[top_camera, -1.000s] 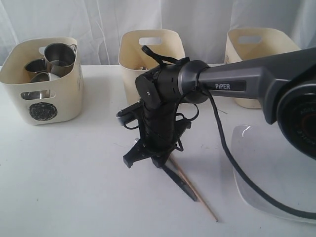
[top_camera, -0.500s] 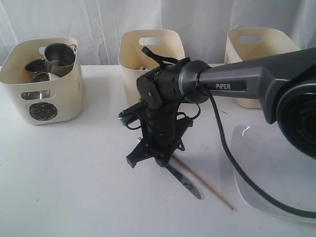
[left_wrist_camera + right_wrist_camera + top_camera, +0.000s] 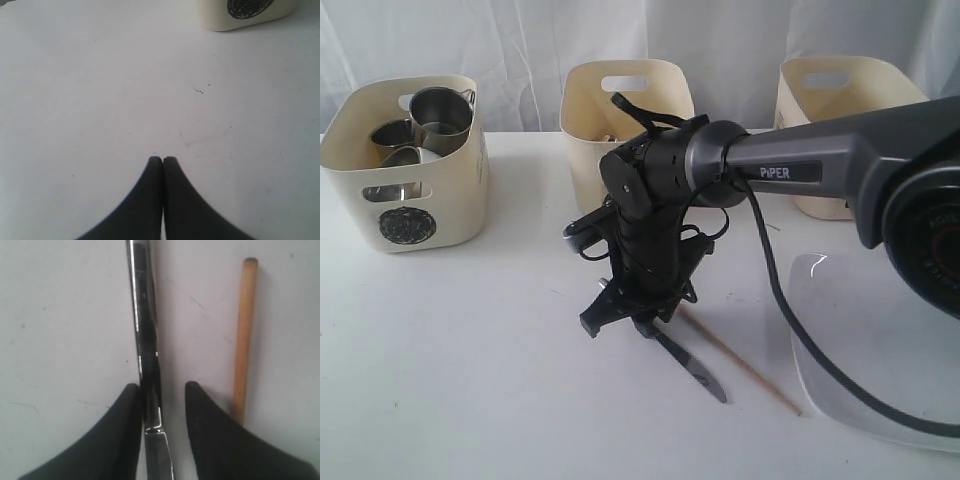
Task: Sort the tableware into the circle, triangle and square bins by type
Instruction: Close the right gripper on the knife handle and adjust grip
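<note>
Knife [image 3: 692, 370]: lies flat on the white table [image 3: 470, 380] in front of the middle bin [image 3: 620, 80], its middle between the working fingers.
Right gripper [image 3: 640, 325]: reaches across the middle, jaws parted and straddling the knife [image 3: 147, 340]; one finger is against it, a gap shows on the other side, nothing clamped.
Chopstick [image 3: 745, 378]: wooden, just beside the knife but outside the fingers [image 3: 243, 335], so closing should probably take the steel alone.
Left gripper [image 3: 162, 160]: pressed shut and empty above bare table near the circle bin [image 3: 240, 15], seemingly parked clear of the work.
Circle bin [image 3: 405, 190]: already holds steel mugs [image 3: 440, 110], the round vessels gathered together.
Other bins: marks hidden on the middle one and on the right bin [image 3: 830, 80]; which takes cutlery cannot be told.
Plate [image 3: 880, 340]: large, white, on the table's right side, not yet sorted.
</note>
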